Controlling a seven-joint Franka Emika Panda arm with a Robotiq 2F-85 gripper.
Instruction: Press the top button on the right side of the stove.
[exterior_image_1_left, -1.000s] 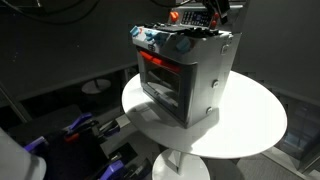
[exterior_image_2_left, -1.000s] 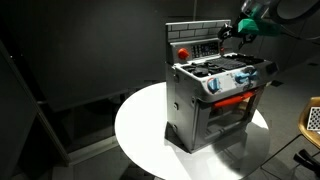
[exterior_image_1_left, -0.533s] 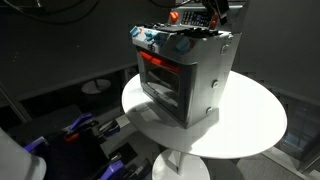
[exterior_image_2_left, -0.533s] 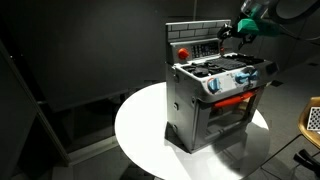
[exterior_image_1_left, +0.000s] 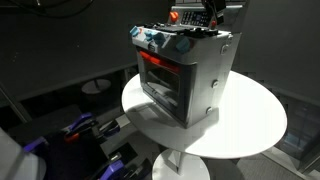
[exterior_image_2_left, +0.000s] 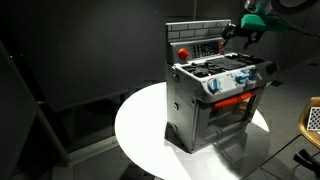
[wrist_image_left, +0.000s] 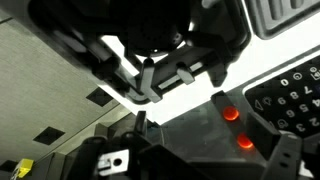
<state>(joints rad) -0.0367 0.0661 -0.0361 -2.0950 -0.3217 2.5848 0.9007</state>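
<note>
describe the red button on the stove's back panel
The silver stove stands on the round white table. On its back panel, the red button sits at the end near the gripper, round and red against grey.

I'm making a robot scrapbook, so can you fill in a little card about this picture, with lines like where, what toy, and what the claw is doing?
where: dark room, round white table
toy: silver stove standing on the table
oven window: dark
knobs: blue, along the front
gripper: up beside the top of the stove's raised back panel
gripper open or shut: open
wrist view: two red buttons on a grey panel
touching a button: cannot tell
</note>
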